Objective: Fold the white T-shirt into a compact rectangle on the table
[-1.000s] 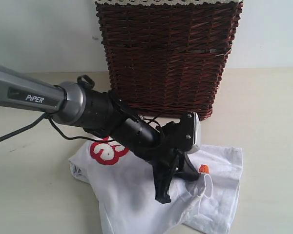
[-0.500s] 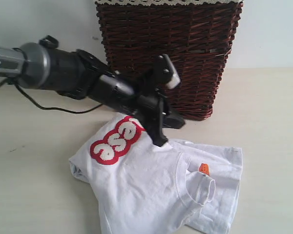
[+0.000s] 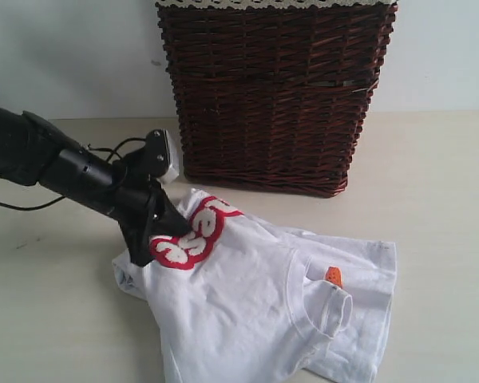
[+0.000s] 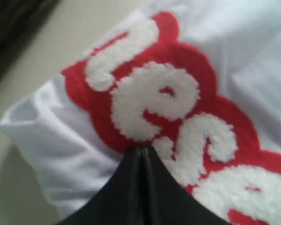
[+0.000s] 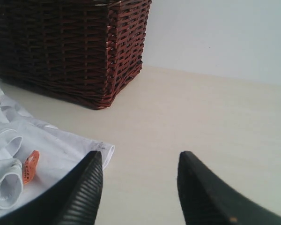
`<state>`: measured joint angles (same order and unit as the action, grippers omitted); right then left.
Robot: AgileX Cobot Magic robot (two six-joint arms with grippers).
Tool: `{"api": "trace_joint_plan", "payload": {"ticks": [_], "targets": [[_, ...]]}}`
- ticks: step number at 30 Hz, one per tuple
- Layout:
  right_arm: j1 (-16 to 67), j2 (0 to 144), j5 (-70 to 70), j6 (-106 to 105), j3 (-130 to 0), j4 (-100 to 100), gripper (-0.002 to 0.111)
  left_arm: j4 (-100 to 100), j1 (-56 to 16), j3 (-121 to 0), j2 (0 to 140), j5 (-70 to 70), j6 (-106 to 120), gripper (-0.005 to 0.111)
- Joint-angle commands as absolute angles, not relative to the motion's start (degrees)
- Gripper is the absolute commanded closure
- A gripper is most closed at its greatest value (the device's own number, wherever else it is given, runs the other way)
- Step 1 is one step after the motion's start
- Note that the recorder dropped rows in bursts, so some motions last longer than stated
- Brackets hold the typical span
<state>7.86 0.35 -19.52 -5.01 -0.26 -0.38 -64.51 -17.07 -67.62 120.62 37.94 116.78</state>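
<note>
In the exterior view the wicker basket (image 3: 275, 96) loses its top at the upper edge. The white T-shirt (image 3: 247, 311) runs off the bottom edge, and the left arm (image 3: 48, 163) leaves at the left edge. The left wrist view is blurred (its lettering (image 4: 154, 101) can still be read).

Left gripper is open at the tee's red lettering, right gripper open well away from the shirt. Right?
Not quite: the left gripper is shut, jaws pressed together at the red lettering of the white T-shirt, as the left wrist view shows. The right gripper is open well away from the shirt.
</note>
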Motion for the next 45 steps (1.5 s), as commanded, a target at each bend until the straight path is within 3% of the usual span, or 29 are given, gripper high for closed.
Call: {"api": "trace_joint_plan", "payload": {"ticks": [1,17,27,28,29,31,35,40,45], "targets": [[7.5,0.0,-18.8,-5.3,0.0,-0.3,0.06,-56.2,-17.2,-63.9,121.7,37.5,117.6,0.107],[7.5,0.0,-18.8,-5.3,0.0,-0.3,0.06,-47.4,-8.2,-44.8,109.4,37.1,118.3,0.107],[7.5,0.0,-18.8,-5.3,0.0,-0.3,0.06,-72.3,-6.8,-49.1,98.4,37.7,118.0,0.107],[7.5,0.0,-18.8,-5.3,0.0,-0.3,0.06,-85.5,-5.7,-51.2,94.1,34.5,115.3,0.107],[7.5,0.0,-18.8,-5.3,0.0,-0.3,0.06,-99.9,-4.7,-52.3,88.4,22.9,112.0,0.107],[7.5,0.0,-18.8,-5.3,0.0,-0.3,0.06,-99.9,0.5,-53.0,78.2,10.8,97.2,0.107],[7.5,0.0,-18.8,-5.3,0.0,-0.3,0.06,-99.9,2.9,-45.5,60.1,0.0,95.1,0.107],[7.5,0.0,-18.8,-5.3,0.0,-0.3,0.06,-99.9,1.3,-27.6,30.6,0.7,95.3,0.107],[7.5,0.0,-18.8,-5.3,0.0,-0.3,0.06,-99.9,0.8,-9.5,14.2,7.4,95.3,0.107]]}}
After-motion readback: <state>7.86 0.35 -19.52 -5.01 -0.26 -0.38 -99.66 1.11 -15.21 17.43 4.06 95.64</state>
